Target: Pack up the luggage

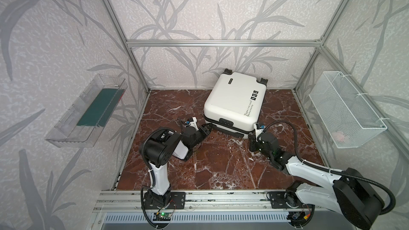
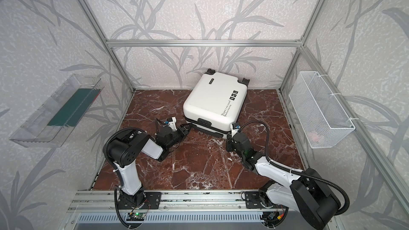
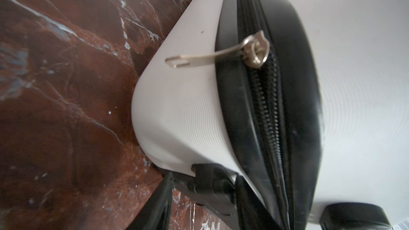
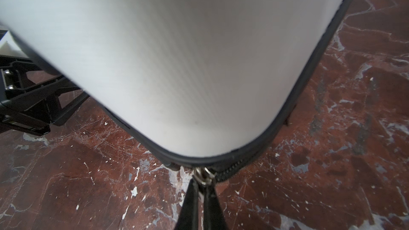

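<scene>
The luggage (image 1: 234,100) (image 2: 212,102) lies flat and closed on the marble tabletop (image 1: 221,164), close to the back edge and a little right of the middle. Its 2 visible black wheels (image 1: 264,80) point toward the back edge and its printed face is up.

The left gripper (image 1: 208,127) (image 2: 188,127) is at the luggage's near-left corner. In the left wrist view its 2 fingers (image 3: 212,186) stand partly apart. Both are on the lower shell's side of the black zipper seam (image 3: 263,111), with a black fitting of that shell between them. Whether they press the shell cannot be told. The near-left zipper pull (image 3: 192,59) hangs free across the white shell, untouched.

The right gripper (image 1: 251,136) (image 4: 202,200) is at the near-right corner, low over the tabletop. Its fingers (image 4: 191,209) are drawn narrow, pinching the near-right zipper pull (image 4: 200,192) just below its slider (image 4: 204,174).

On the left wall hangs a clear plastic bin (image 1: 66,129) with a dark green flat thing (image 1: 97,109) inside. On the right wall hangs a white wire mesh basket (image 1: 345,107) holding a small pinkish thing (image 1: 340,137), too blurred to name.
</scene>
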`<state>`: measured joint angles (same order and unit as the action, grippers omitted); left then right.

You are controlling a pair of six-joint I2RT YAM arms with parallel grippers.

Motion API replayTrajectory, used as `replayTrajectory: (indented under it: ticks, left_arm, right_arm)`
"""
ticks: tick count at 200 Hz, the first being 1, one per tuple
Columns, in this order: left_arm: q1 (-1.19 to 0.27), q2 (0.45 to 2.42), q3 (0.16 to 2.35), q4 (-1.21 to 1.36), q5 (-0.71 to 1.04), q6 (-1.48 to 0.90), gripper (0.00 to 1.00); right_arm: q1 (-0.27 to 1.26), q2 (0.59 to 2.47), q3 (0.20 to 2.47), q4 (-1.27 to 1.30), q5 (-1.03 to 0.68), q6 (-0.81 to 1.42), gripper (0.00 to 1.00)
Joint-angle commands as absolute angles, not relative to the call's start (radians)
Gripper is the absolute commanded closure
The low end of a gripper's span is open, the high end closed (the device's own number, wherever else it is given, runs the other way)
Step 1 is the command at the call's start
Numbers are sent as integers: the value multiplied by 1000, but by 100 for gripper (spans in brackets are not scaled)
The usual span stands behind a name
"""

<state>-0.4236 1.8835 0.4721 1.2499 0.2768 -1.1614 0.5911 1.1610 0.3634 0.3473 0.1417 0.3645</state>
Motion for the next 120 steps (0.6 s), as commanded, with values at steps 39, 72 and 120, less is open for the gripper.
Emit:
replayTrajectory:
  ticks: [39, 72, 120]
  left_arm:
    - [-428, 1903, 527, 1273, 263, -1155, 64]
    - [-430, 1907, 532, 1282, 267, -1154, 75]
    - [-447, 1921, 527, 1322, 279, -1154, 87]
  right_arm:
    - [585, 1142, 344, 317, 133, 342, 100]
    - [585, 1141, 342, 331, 89, 320, 100]
    - [591, 1156, 361, 338, 33, 328, 100]
